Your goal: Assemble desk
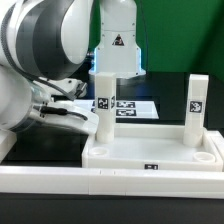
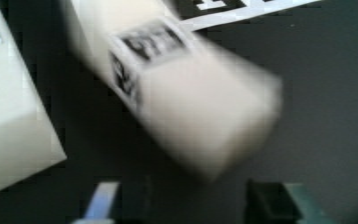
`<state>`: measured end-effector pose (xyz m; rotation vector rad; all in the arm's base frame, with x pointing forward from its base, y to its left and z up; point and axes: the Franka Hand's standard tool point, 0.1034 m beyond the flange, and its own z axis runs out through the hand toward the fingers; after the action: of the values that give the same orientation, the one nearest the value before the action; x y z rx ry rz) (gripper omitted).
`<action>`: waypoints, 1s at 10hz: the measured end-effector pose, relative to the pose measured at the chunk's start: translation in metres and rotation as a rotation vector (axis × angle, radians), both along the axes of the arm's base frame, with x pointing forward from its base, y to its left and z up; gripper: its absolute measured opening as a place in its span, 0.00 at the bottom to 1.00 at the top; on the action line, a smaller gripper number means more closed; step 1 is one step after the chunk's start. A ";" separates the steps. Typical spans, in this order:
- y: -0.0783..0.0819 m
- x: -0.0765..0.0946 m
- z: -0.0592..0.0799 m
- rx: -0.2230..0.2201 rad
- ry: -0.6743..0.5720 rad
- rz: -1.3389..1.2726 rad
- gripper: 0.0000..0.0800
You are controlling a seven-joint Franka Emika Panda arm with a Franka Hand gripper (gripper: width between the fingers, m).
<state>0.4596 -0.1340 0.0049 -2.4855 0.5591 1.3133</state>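
Surface: black work table [image 1: 40, 150], with a white border rail [image 1: 100, 182] along its near edge and the marker board [image 1: 128, 104] lying flat well beyond the pincer.
Pincer: gripper [image 2: 188, 203] part-open and closing, with nothing between its fingers [image 2: 101, 200]; the exterior view hides it behind the arm's bulk.
Desk: tabletop [image 1: 150, 152] lies just past the pincer, with legs standing upright at its corners.
Closest part: a loose leg [image 1: 103, 105], just ahead of the fingertips and not yet between them; the wrist view shows what is likely this leg, heavily blurred.
Risk, knock: one finger could strike the loose leg before the other reaches it, tipping it or twisting it, because the leg looks off-centre to the pincer.
Risk, shove: a push on the near leg could slide the whole tabletop, since nothing visible clamps it.
Risk, aim: the blur makes the loose leg's exact pose hard to judge.
Count: one tabletop; two standing legs in view, the near leg and the far leg [image 1: 196, 104], which stands well apart from the pincer; at least one other leg is in view, loose; one marker board.
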 end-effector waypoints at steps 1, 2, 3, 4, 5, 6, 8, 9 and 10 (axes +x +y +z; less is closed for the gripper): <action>0.000 0.000 0.000 0.000 0.000 0.000 0.12; -0.001 0.000 0.000 0.000 0.000 -0.001 0.12; -0.002 -0.001 0.000 0.000 0.000 -0.004 0.03; -0.004 -0.001 0.000 0.000 -0.001 -0.008 0.01; -0.007 0.000 0.001 0.000 -0.002 -0.012 0.01; -0.010 0.002 0.002 -0.003 -0.008 -0.015 0.00; -0.009 0.002 0.001 -0.003 -0.006 -0.014 0.02; -0.010 0.002 0.001 -0.002 -0.007 -0.014 0.02; -0.013 0.002 0.004 0.016 -0.023 -0.001 0.19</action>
<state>0.4615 -0.1470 0.0086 -2.4841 0.5422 1.2819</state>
